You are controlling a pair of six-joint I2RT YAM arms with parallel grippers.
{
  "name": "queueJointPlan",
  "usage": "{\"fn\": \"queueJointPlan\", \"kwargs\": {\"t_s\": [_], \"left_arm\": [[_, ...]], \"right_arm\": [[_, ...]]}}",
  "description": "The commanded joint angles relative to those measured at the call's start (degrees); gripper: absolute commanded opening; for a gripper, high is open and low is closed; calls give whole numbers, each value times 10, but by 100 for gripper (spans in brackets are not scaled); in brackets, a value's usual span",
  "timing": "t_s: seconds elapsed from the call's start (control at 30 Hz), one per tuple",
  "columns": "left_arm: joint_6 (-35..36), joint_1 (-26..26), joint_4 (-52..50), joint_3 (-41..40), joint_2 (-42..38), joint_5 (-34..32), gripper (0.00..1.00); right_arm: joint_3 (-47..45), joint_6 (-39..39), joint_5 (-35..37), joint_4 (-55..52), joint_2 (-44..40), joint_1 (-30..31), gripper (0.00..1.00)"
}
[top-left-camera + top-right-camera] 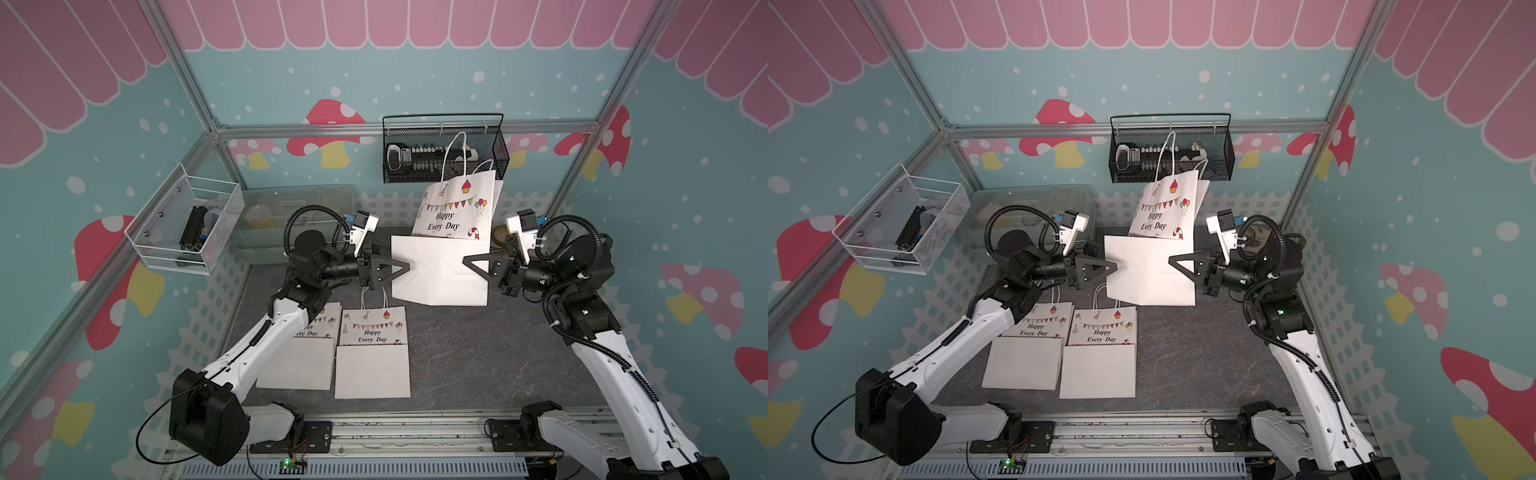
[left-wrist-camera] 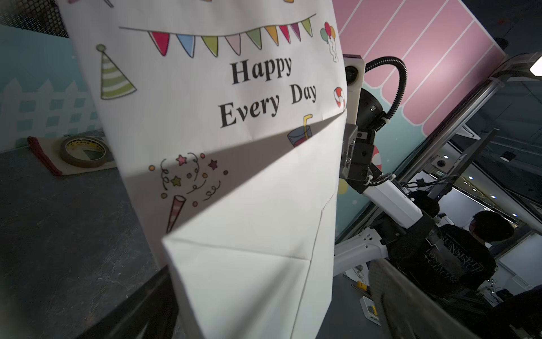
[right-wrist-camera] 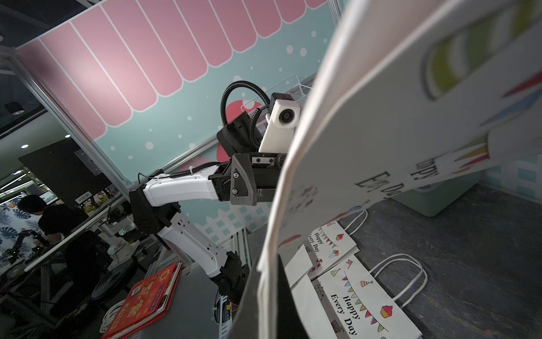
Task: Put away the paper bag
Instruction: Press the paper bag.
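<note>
Seen from above, the worktop (image 1: 478,353) lies bare from 4 to 6 o'clock, leaving wide room for an arm. A raised paper bag (image 1: 440,270) blocks the centre toward 12 o'clock, in front of the black wire basket (image 1: 399,174); two folded bags (image 1: 372,365) cover 7 o'clock.

paper bag (image 1: 440,270) | white, "Happy Every Day" print | flattened, bottom flap folded | upright, airborne, handles up

A black mesh basket (image 1: 405,176) is hanging on the back wall; a tape roll (image 2: 85,163) is lying on the surface (image 1: 478,353).
</note>
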Motion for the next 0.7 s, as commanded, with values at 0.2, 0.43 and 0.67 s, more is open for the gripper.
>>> {"fn": "queueJointPlan", "kwargs": {"t_s": [0.2, 0.43, 0.67], "left_arm": [[-25, 21, 47, -17, -21, -3, 98], [-74, 22, 104, -21, 2, 9, 98], [-227, 8, 338, -34, 18, 36, 94]], "right_arm": [[30, -27, -37, -26, -23, -1, 0], [30, -4, -46, 6, -25, -1, 0], [20, -13, -34, -6, -8, 0, 0]]}}
